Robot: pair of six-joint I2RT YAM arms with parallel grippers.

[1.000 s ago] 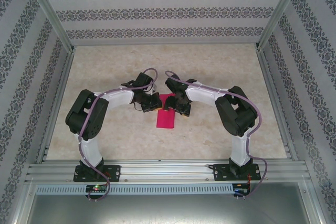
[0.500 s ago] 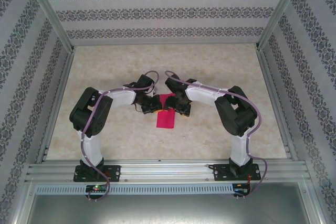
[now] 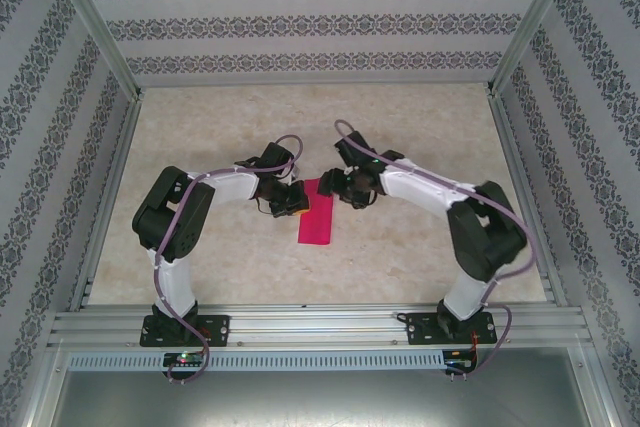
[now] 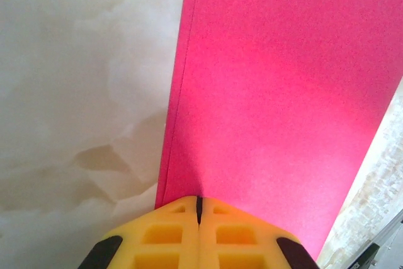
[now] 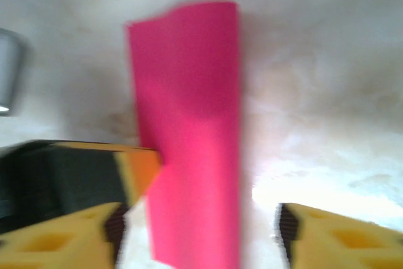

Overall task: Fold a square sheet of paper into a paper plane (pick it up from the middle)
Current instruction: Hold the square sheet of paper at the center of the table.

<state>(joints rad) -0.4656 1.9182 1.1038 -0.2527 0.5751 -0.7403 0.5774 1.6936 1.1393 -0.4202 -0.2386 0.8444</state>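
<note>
The square sheet of paper [image 3: 316,219] lies on the table folded into a long magenta strip [image 4: 277,92]. My left gripper [image 3: 296,199] is shut, its yellow tips [image 4: 199,203] together and resting on the strip's upper left edge. My right gripper [image 3: 330,185] hovers at the strip's far end. In the blurred right wrist view its jaws [image 5: 198,225] stand open, wider than the paper [image 5: 192,130], with nothing held. The left gripper's fingers [image 5: 135,165] touch the strip's side there. One far corner of the paper curls up slightly.
The marbled tabletop [image 3: 420,127] is bounded by aluminium rails [image 3: 310,322] at the front and patterned walls on three sides. Both arms bend inward toward the middle, their cables looping above the wrists.
My right arm has swung outward and its gripper has drawn back toward the strip's far end, jaws narrowing a little. The left gripper and the paper have stayed put.
</note>
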